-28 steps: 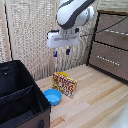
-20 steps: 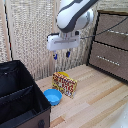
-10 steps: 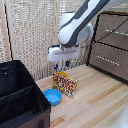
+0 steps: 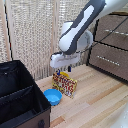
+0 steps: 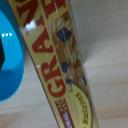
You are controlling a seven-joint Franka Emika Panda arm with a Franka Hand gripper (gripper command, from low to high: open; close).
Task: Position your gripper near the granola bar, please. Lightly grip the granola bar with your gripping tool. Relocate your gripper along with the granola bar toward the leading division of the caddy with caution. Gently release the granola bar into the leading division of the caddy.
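The granola bar [image 4: 66, 83] is a yellow-orange box with red lettering, standing on its edge on the wooden surface and leaning slightly. In the wrist view it [image 5: 60, 65] runs diagonally across the picture, seen from close above. My gripper [image 4: 64, 71], under a white boxy head, hangs just above the box's top edge with its fingers apart and nothing between them. One dark fingertip shows at the left edge of the wrist view. The black fabric caddy [image 4: 31, 114] stands at the exterior view's left; a fabric divider [image 4: 19, 93] splits it into sections, which look empty.
A blue bowl [image 4: 52, 96] sits just in front of the box, between it and the caddy; it also shows in the wrist view [image 5: 10, 55]. A brown wooden drawer unit [image 4: 111, 47] stands at the exterior view's right. A woven screen [image 4: 30, 30] lines the back.
The arm has come down and forward; the gripper has dropped from well above the granola bar to just over its top edge. The box, bowl and caddy have not moved.
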